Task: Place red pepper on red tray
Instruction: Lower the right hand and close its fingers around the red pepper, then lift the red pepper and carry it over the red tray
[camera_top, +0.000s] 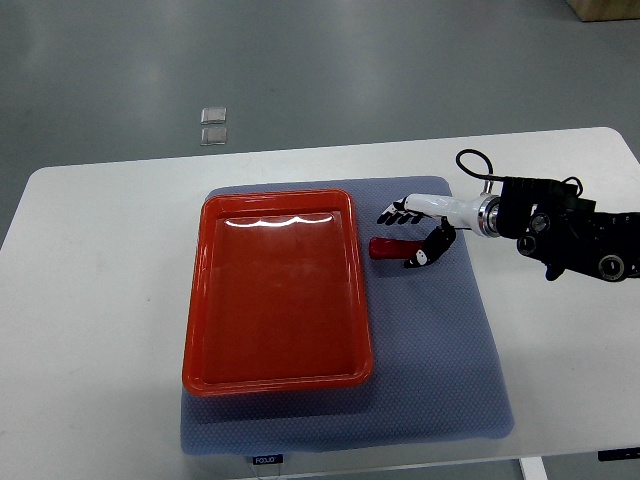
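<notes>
A small red pepper (386, 247) lies on the blue-grey mat (440, 340) just right of the red tray (205, 290). The tray is large, rectangular and holds nothing. My right hand (412, 236) comes in from the right edge and sits over the pepper's right end. Its fingers (399, 214) are spread above the pepper and the thumb (428, 254) is below it. The fingers are not closed on the pepper. The left arm is out of view.
The mat lies on a white table (90, 300) and the tray sits on the mat's left part. A black cable (472, 160) loops above my right wrist. Two small clear squares (213, 124) lie on the grey floor beyond the table.
</notes>
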